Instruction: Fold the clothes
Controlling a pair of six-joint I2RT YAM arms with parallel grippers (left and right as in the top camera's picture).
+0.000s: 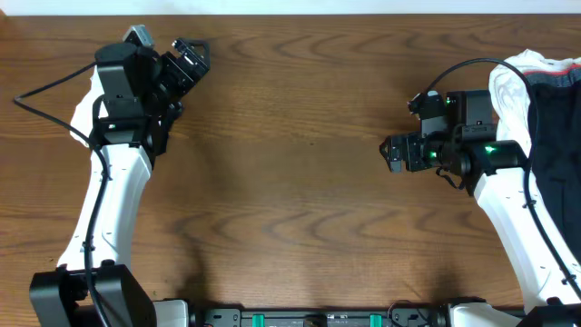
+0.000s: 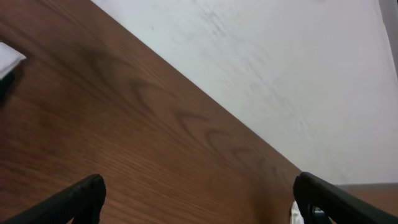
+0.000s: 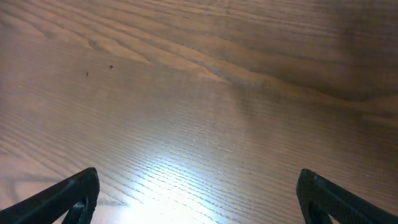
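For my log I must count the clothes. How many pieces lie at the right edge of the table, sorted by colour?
White garment: 1
Dark garment: 1
Total: 2

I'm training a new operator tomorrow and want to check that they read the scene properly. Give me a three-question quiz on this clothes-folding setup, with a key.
1. True or false: the right gripper is gripping the dark garment.
2. Multiple choice: where do the clothes lie in the overhead view? A) centre B) top right corner C) bottom left corner
3. Fill in the blank: the left gripper has its fingers ___ with nothing between them.

Key: 1 false; 2 B; 3 open.
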